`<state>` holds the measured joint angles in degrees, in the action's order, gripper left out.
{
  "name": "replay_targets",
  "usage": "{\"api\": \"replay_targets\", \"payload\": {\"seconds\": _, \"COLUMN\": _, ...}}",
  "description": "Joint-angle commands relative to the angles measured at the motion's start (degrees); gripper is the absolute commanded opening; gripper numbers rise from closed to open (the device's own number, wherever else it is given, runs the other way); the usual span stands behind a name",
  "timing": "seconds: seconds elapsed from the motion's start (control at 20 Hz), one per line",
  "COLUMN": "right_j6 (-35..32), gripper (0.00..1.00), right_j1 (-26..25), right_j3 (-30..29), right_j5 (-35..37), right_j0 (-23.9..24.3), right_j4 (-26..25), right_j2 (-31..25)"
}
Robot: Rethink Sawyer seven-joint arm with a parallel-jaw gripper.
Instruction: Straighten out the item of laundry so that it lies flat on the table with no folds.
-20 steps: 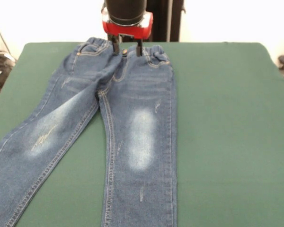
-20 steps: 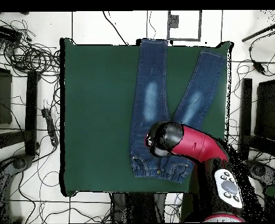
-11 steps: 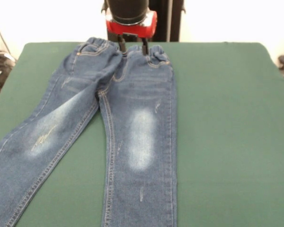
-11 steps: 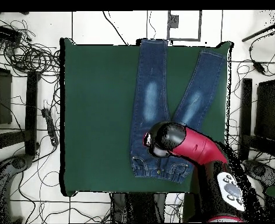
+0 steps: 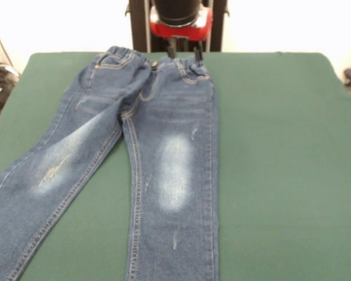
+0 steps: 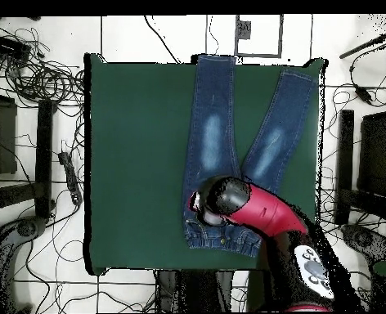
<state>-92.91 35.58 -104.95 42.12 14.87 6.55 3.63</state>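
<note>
Jeans [image 5: 164, 152] spread on the table [image 5: 281, 146], waistband at the far edge, legs running toward the camera in a narrow V. Long axis front-to-back; one leg straight, the other angled off toward the near left corner and ending just short of the table's edge. Some bunching at the crotch and at the waistband's left half. Gripper [image 5: 183, 52] just above the waistband, over its right half, fingers parted, holding nothing. Cloth directly beneath the tips. Likely next: on to the right, toward the waistband's right end.
</note>
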Motion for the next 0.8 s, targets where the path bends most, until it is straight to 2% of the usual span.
{"api": "replay_targets", "payload": {"seconds": 0.05, "right_j6": -12.4, "gripper": 1.00, "right_j1": -0.1, "right_j3": -8.4, "right_j5": -5.5, "right_j0": -5.9, "right_j4": 2.2, "right_j2": -5.1}}
{"api": "replay_targets", "payload": {"seconds": 0.25, "right_j6": -12.0, "gripper": 1.00, "right_j1": -0.4, "right_j3": -9.1, "right_j5": -8.3, "right_j0": -7.8, "right_j4": 0.2, "right_j2": -3.5}}
{"api": "replay_targets", "payload": {"seconds": 0.55, "right_j6": -11.0, "gripper": 1.00, "right_j1": -1.0, "right_j3": -11.4, "right_j5": -18.3, "right_j0": -8.1, "right_j4": -1.4, "right_j2": -2.8}}
{"api": "replay_targets", "payload": {"seconds": 0.8, "right_j6": -9.4, "gripper": 1.00, "right_j1": -1.5, "right_j3": -12.4, "right_j5": -25.8, "right_j0": -8.1, "right_j4": -5.6, "right_j2": -1.4}}
